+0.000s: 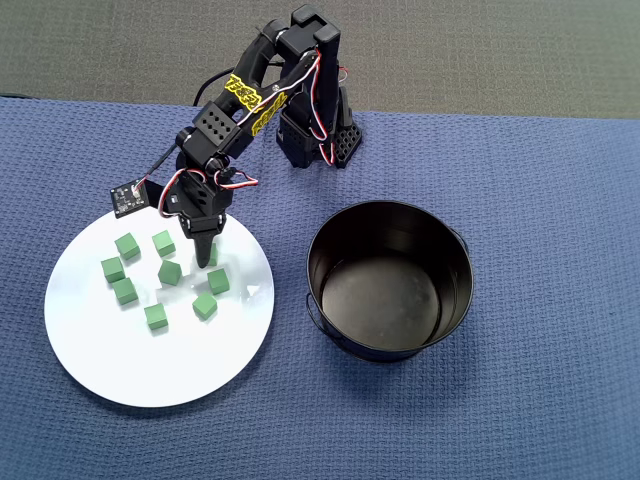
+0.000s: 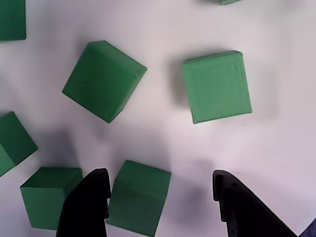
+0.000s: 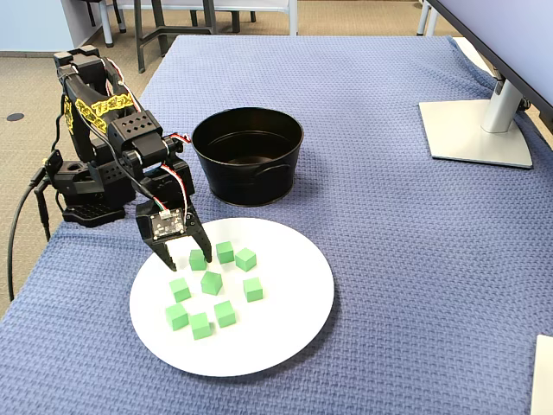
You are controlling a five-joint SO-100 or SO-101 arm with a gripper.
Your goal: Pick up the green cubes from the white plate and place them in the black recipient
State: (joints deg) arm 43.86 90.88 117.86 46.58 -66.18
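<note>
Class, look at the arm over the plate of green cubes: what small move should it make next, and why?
Probably lower a little and close. The open gripper hangs over the plate, a cube sits between its fingers against the left one, and the pot is empty.

A surface (image 3: pixel 415 259) covered in blue-grey waffle-weave cloth carries a large round white plate (image 3: pixel 285 328), a glossy black metal pot (image 3: pixel 248 156) just beyond it in the fixed view, the black robot arm's base (image 3: pixel 82 207) at the cloth's left edge, and a grey monitor stand (image 3: pixel 475 130) at far right.
</note>
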